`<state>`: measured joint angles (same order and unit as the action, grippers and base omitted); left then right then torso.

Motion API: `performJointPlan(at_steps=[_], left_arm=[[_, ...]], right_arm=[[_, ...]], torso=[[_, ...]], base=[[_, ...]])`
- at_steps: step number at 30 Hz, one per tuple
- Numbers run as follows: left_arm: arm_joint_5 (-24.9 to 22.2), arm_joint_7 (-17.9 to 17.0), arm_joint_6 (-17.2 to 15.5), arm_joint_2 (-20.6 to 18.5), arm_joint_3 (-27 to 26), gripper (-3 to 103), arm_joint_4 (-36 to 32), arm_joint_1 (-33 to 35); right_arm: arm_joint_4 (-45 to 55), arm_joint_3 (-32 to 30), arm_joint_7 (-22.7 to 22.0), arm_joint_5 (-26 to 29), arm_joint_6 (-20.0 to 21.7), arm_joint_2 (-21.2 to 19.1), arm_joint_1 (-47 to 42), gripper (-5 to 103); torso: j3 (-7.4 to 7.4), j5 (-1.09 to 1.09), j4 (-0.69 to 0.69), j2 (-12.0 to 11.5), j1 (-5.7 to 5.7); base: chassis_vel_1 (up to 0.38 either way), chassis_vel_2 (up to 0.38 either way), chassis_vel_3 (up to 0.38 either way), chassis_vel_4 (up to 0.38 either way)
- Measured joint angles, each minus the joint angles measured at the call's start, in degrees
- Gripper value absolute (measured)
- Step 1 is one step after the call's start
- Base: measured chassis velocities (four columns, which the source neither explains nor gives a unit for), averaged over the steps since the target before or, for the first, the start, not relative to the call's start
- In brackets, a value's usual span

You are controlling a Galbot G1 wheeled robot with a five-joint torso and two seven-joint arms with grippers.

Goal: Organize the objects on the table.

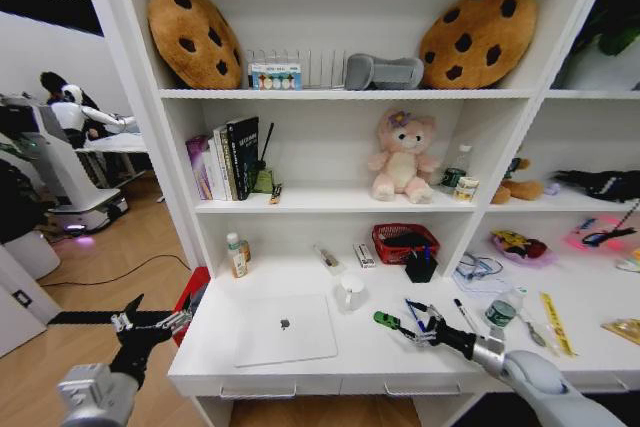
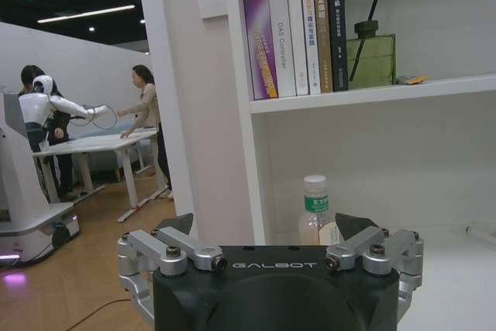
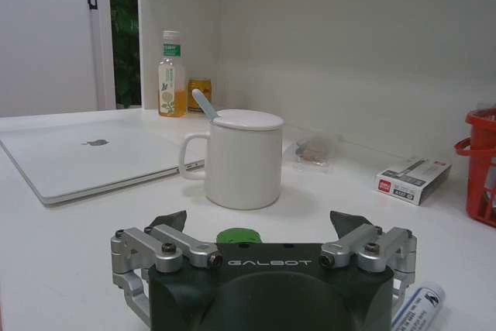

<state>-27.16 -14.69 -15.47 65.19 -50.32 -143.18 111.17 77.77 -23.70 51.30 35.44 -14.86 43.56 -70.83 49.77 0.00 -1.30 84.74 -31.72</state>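
The silver laptop (image 1: 285, 329) lies closed on the white table (image 1: 330, 372), left of centre. The tiny green toy car (image 1: 385, 320) sits to its right, with a blue pen (image 1: 413, 314) and a black pen (image 1: 465, 315) beyond. A small clear jar (image 1: 500, 312) with a green label stands farther right. My right gripper (image 1: 425, 328) is open, low over the table, with the toy car (image 3: 238, 235) just ahead between its spread fingers and a pen (image 3: 418, 308) beside it. My left gripper (image 1: 135, 322) hangs open off the table's left end, holding nothing.
A white mug (image 1: 350, 292) with a spoon stands behind the car. A drink bottle (image 1: 235, 255), a red basket (image 1: 405, 242) and a black pen holder (image 1: 420, 267) line the back. Shelves with books, a plush toy and cookie cushions rise above the table.
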Motion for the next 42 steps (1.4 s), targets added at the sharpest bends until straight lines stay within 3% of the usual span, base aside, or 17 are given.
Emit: performJointPlan(at_steps=[7, 21, 23, 27, 29, 31, 33, 34, 35, 37, 38, 42], left_arm=[[0.0, 0.0, 0.0, 0.0, 0.0, 100, 0.0, 0.0], [0.0, -0.1, 0.0, 0.0, 0.0, 100, 0.0, 0.0], [0.0, -0.1, 0.0, 0.0, 0.0, 100, 0.0, 0.0], [0.0, -0.1, 0.0, 0.0, 0.0, 100, 0.0, 0.0], [0.0, -0.1, 0.0, 0.0, 0.0, 100, 0.0, 0.0], [0.0, -0.1, 0.0, 0.0, 0.0, 100, 0.0, 0.0], [0.0, -0.1, 0.0, 0.0, 0.0, 100, 0.0, 0.0], [0.0, -0.1, 0.0, 0.0, 0.0, 100, 0.0, 0.0], [0.0, -0.1, 0.0, 0.0, 0.0, 100, 0.0, 0.0], [0.0, -0.1, 0.0, 0.0, 0.0, 100, 0.0, 0.0], [0.0, -0.1, 0.0, 0.0, 0.0, 100, 0.0, 0.0], [0.0, -0.1, 0.0, 0.0, 0.0, 100, 0.0, 0.0]], right_arm=[[-2.5, 4.3, 0.0, -1.5, 0.2, 1.4, 4.1, 100], [-5.3, 2.7, 3.1, -3.8, 0.0, 2.1, 3.1, 101], [-6.0, 2.4, 3.4, -3.8, 0.0, 2.2, 3.6, 87], [-6.4, 2.0, 3.4, -3.9, 0.0, 2.5, 3.9, 77], [-6.7, 1.8, 3.4, -3.9, 0.0, 2.7, 3.7, 66], [-6.9, 1.8, 3.5, -3.9, 0.0, 2.7, 3.7, 66], [-7.5, 1.8, 3.7, -3.9, -0.2, 2.9, 3.8, 54], [-7.5, 1.8, 3.7, -3.9, -0.2, 2.9, 3.8, 54], [-7.7, 1.9, 3.7, -3.9, -0.2, 3.0, 3.9, 43], [-7.9, 2.1, 3.7, -4.0, -0.3, 3.1, 4.0, 43], [-8.1, 2.3, 3.7, -4.1, -0.3, 3.2, 4.3, 36], [-8.2, 2.6, 3.6, -4.1, -0.3, 3.3, 4.7, 36]], torso=[[0.00, 0.00, 0.00, 0.0, 0.00], [0.00, 0.01, -0.01, 0.0, 0.01], [0.00, -0.01, -0.01, 0.0, 0.01], [0.00, 0.01, 0.00, 0.0, 0.01], [0.00, 0.00, -0.01, 0.0, 0.01], [0.00, 0.00, -0.01, 0.0, 0.01], [-0.01, -0.02, -0.01, 0.0, 0.01], [-0.01, -0.02, -0.01, 0.0, 0.01], [-0.02, -0.02, -0.01, 0.0, 0.01], [-0.02, -0.02, -0.01, 0.0, 0.01], [-0.02, -0.02, -0.01, 0.0, 0.02], [-0.02, -0.01, -0.02, 0.0, 0.02]], base=[[0.000, 0.000, 0.000, 0.000], [0.000, 0.000, 0.000, 0.000], [0.000, 0.000, 0.000, 0.000], [0.000, 0.000, 0.000, 0.000], [0.000, 0.000, 0.000, 0.000], [0.000, 0.000, 0.000, 0.000], [0.000, 0.000, 0.000, 0.000], [0.000, 0.000, 0.000, 0.000], [0.000, 0.000, 0.000, 0.000], [0.000, 0.000, 0.000, 0.000], [0.000, 0.000, 0.000, 0.000], [0.000, 0.000, 0.000, 0.000]])
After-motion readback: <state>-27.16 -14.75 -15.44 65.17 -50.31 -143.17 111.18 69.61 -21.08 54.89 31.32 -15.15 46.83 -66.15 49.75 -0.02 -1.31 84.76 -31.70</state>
